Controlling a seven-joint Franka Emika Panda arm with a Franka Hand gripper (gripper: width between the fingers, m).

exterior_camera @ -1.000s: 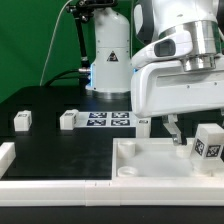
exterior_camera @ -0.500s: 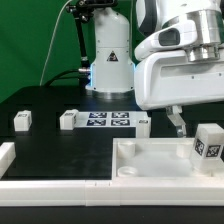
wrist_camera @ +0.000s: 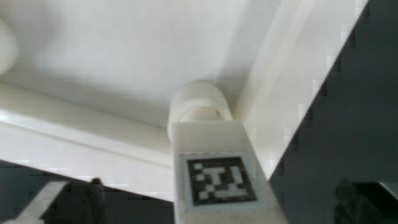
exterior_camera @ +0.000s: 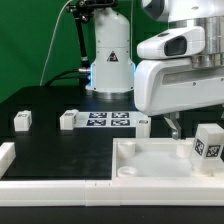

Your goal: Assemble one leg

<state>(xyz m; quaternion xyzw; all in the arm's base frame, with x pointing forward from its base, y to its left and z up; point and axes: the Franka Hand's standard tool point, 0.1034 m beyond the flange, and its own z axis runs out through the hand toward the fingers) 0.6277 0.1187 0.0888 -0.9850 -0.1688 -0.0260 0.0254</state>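
Black table [exterior_camera: 60,145], green backdrop. Over the last second the arm has only shifted slightly, and its pincer [exterior_camera: 172,126] hangs open (empty). The leg [exterior_camera: 208,143] stands unmoved on the tray [exterior_camera: 150,160], at 4 o'clock in the exterior view, so the grasp is probably still to come.

The leg [exterior_camera: 207,141] and tray [exterior_camera: 152,160] look like smooth white plastic; the table [exterior_camera: 60,150] is matt black.

No words or numbers can be read anywhere; the only signs are black-and-white square pattern tags, some on the leg [exterior_camera: 208,146] [wrist_camera: 221,172] and a row of them on the marker board [exterior_camera: 108,120].
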